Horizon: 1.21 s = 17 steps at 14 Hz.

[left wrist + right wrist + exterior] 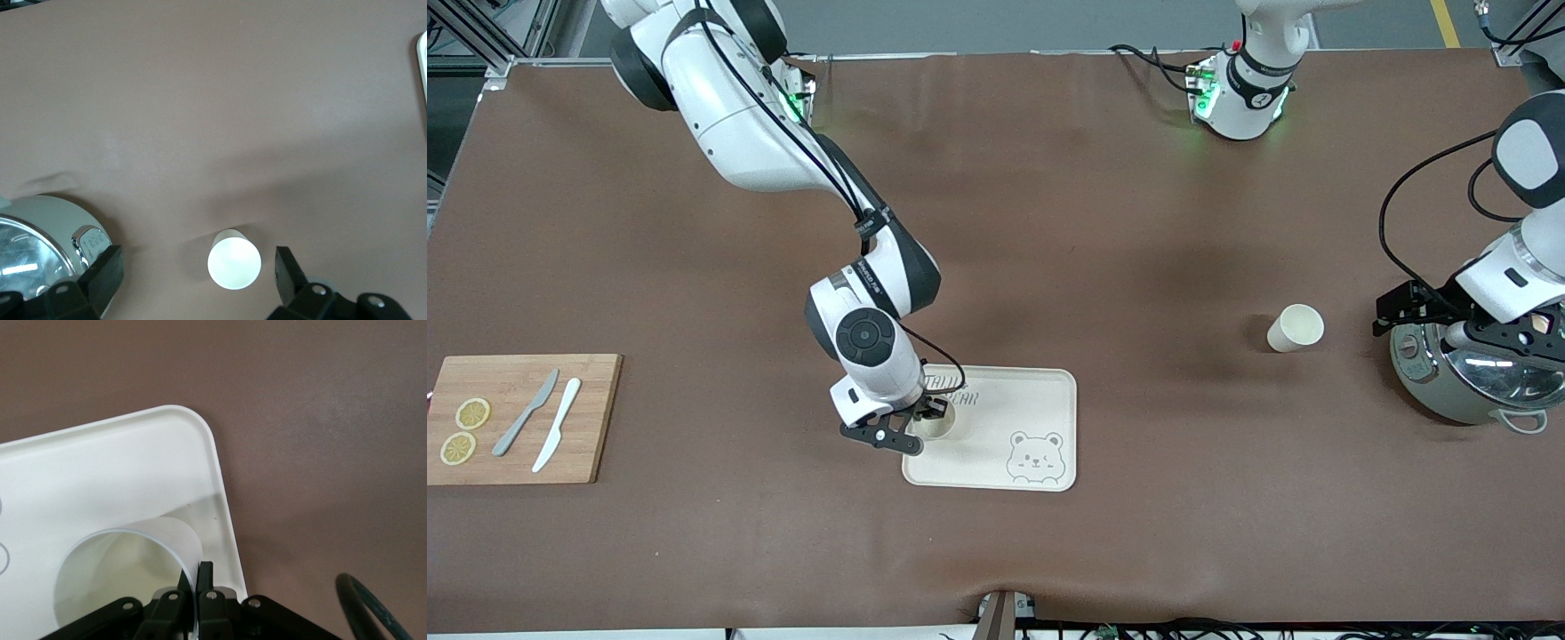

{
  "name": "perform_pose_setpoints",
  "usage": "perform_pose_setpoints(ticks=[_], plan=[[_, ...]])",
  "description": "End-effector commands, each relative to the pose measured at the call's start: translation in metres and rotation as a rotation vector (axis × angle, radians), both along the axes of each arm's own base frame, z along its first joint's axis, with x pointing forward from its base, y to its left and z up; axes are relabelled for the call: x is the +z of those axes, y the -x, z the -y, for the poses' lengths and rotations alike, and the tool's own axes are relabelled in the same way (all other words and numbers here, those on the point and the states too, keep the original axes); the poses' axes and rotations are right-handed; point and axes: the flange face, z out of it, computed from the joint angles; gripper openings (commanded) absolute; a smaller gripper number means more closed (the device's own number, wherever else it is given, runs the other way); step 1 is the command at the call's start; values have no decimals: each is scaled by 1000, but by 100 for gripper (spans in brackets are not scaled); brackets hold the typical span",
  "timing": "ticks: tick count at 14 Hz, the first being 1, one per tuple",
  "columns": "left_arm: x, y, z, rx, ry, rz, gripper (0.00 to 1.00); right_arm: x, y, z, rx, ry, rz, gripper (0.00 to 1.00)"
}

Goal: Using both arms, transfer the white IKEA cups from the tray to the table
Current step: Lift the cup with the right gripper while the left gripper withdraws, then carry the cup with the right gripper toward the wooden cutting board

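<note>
Under the right gripper (925, 418) lies the bear tray (1032, 404), the widest thing near either tool, on the brown table (1049, 222). That gripper's jaws are pinched tight on the rim of a white cup (127, 577) standing on the tray at its corner toward the right arm's end of the table; one finger sits inside the rim, the other outside. Directly beneath the left gripper (193, 280) at the left arm's end of the table sits the grey lidded pot (1467, 378). Its fingers (287, 270) are spread wide and hold nothing. Between them, in the left wrist view, shows the second white cup (1296, 327), upright on the bare table beside the pot.
</note>
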Motion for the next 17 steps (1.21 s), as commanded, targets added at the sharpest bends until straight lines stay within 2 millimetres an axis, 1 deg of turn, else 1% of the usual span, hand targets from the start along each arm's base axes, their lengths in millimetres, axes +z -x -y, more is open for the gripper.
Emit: perform_pose_setpoints(ticks=[1,3,5,6,7,8,9,10,11,12,13,14,15,17], plan=[[25,-8,17,31,-37,-19,100,-3,2,-1,-15,-1,-16,0],[44,-9,32,57,-33,-34,100,16,2,-1,-16,-5,-17,0],[60,-7,48,74,-29,-50,100,23,8,-4,-11,5,-56,0],[67,-6,51,85,-27,-58,100,31,10,-5,-10,6,-59,0],[75,-4,61,89,-26,-61,100,41,11,-5,-16,-1,-69,0],[81,-3,70,94,-26,-72,100,53,13,-3,-31,-18,-95,0],[86,-1,73,113,-25,-78,100,72,15,0,-36,-18,-115,0],[89,1,83,125,-22,-81,100,96,17,5,-34,-14,-123,0],[92,4,93,133,-18,-79,100,118,16,17,-42,-14,-132,0],[96,7,97,142,-17,-84,100,142,16,28,-18,-20,-139,0],[101,9,100,145,-21,-92,100,169,14,45,15,-34,-136,0],[113,12,104,146,-28,-91,100,191,12,65,39,-48,-142,0],[124,14,105,147,-35,-94,100,208,11,87,63,-50,-157,0],[140,20,111,153,-34,-98,100,234,12,127,133,-34,-193,0]])
